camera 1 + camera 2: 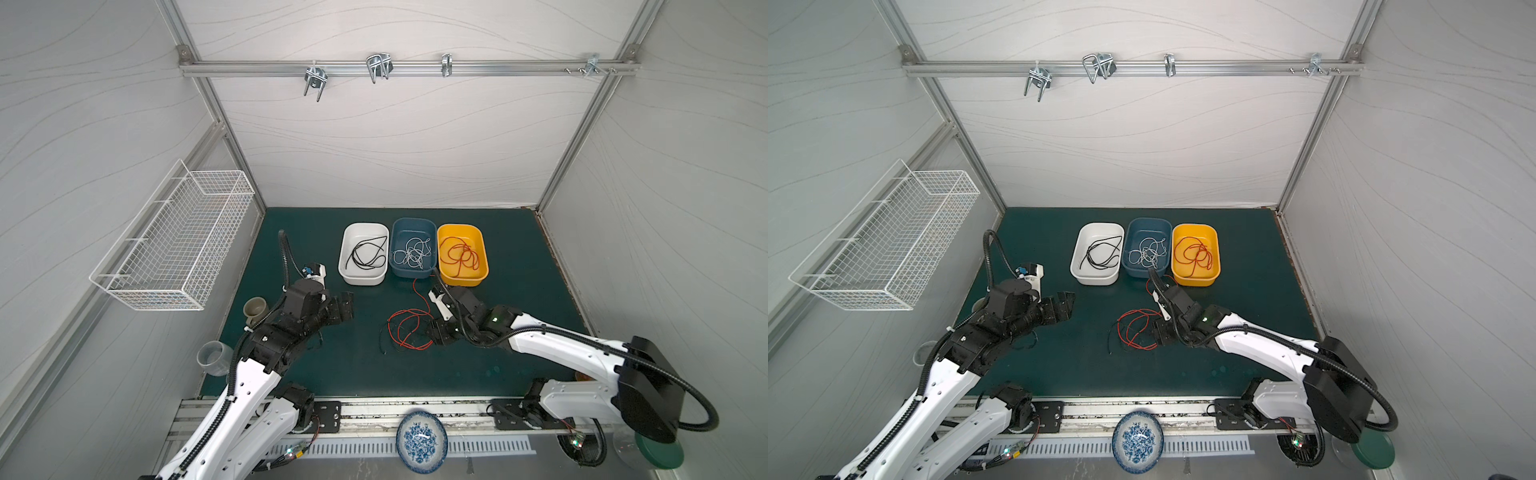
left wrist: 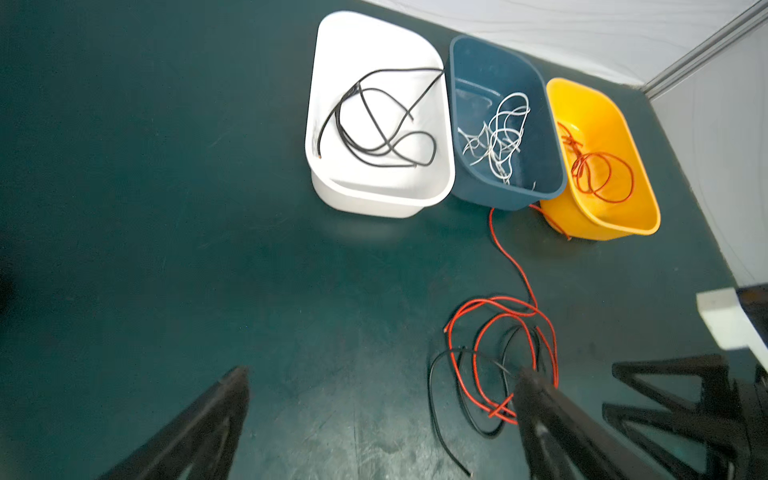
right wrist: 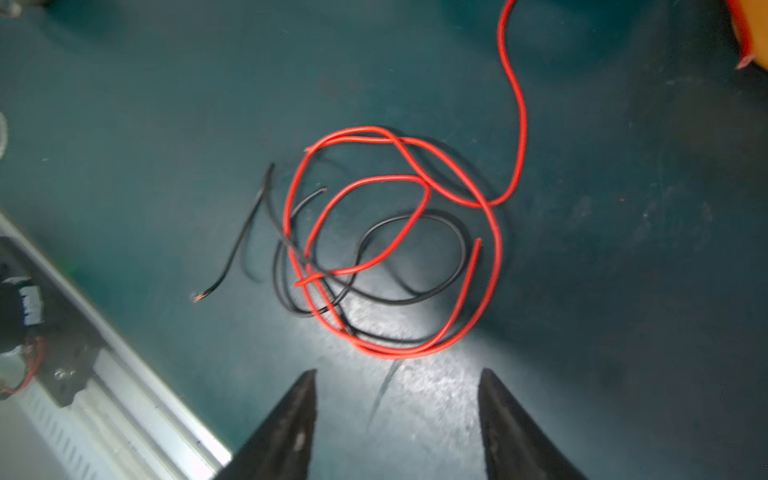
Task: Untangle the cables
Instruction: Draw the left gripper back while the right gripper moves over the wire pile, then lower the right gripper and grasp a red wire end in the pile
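Along the back of the green mat (image 1: 519, 257) we log three bins side by side, touching.
- White bin (image 1: 361, 281), leftmost: black cables (image 1: 368, 254) in loose loops.
- Blue bin (image 1: 411, 273), middle: white cables (image 1: 413, 253) in a small knotted heap.
- Yellow bin (image 1: 461, 281), rightmost: red cables (image 1: 459, 254), coiled.

Writing: we make out small pale marks on the black base plate (image 1: 509, 419) by the front rail, too small to read.

Mid-mat, nearer the front, lies the tangle (image 3: 392, 245), red and black cables looped across each other, flat on the mat. One red strand (image 2: 509, 257) leads from it to the foot of the blue and yellow bins. A black end with a bare copper tip (image 3: 199, 296) sticks out to one side.

The right gripper (image 3: 397, 372) sits low just beside the tangle, on its right in both top views. Its fingers are apart with nothing between them, and the loops lie just ahead of the tips. The left gripper (image 1: 347, 306) is off to the tangle's left, fingers spread wide, holding nothing.

Other vessels:
- a wire basket (image 1: 174, 241) on the left wall;
- a beige mug (image 1: 254, 309) and a clear cup (image 1: 214, 357) at the mat's left edge beside the left arm;
- a blue-patterned plate (image 1: 422, 440) at the front rail;
- a green lid (image 1: 660, 455) at the front right.
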Robot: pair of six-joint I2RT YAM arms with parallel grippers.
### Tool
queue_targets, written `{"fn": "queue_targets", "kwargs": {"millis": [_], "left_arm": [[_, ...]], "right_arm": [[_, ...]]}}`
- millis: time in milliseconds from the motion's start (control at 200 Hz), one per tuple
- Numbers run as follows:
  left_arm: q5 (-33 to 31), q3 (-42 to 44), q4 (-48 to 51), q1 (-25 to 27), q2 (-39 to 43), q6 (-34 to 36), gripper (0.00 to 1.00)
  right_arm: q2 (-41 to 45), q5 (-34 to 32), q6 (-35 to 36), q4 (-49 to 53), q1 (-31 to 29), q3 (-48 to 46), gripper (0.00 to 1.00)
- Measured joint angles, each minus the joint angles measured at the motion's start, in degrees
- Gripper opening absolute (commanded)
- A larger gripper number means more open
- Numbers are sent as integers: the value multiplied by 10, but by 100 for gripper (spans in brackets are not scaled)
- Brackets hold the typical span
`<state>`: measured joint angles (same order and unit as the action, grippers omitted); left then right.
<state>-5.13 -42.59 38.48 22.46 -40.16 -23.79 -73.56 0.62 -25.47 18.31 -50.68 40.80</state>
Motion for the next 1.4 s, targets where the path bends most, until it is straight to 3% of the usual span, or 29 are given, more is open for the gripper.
{"fn": "queue_targets", "kwargs": {"millis": [400, 1070, 1396], "left_arm": [[-4, 13, 20, 5, 28, 4, 100], [-2, 22, 16, 8, 19, 13, 100], [-2, 22, 15, 9, 18, 13, 100]], "right_arm": [[-77, 14, 16, -45, 37, 5, 33], [-141, 33, 27, -93, 80, 5, 23], [-159, 40, 28, -108, 80, 5, 13]]}}
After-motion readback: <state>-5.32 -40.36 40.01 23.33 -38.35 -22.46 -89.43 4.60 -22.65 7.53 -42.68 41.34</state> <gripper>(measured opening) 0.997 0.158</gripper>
